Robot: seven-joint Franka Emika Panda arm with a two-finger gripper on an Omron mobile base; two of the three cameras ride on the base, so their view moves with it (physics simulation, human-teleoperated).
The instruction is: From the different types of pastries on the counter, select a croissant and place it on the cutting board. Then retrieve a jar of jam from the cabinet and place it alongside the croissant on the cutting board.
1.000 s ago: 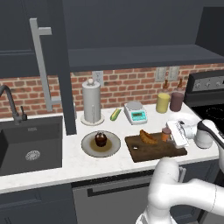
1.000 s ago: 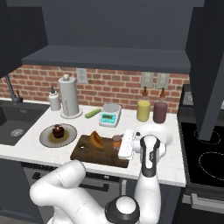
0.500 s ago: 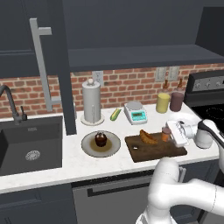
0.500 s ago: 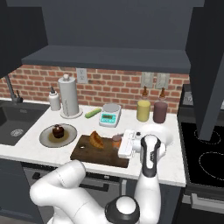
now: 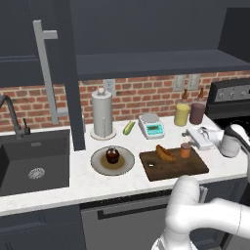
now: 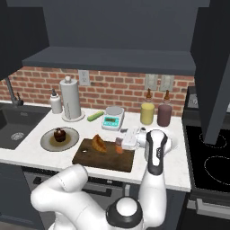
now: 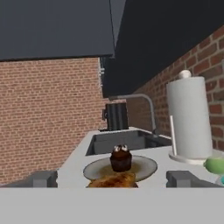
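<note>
Hovering just right of the board (image 5: 174, 167), the gripper (image 5: 195, 138) has its jaws spread wide and holds nothing. A croissant (image 5: 165, 153) lies on the board, and the jam jar (image 5: 185, 150) stands upright on it just beside the croissant, near the fingertips (image 6: 126, 134). A cupcake (image 7: 120, 158) sits on its plate (image 5: 99, 163) to the left.

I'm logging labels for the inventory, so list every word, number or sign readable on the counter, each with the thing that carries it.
None can be read.
Kitchen scale: its teal display shows no digits that can be made out.
Small jar on the cutting board: no label legible.
Yellow canister and dark canister: plain, no lettering visible.
Stove panel: marks too small to read.
</note>
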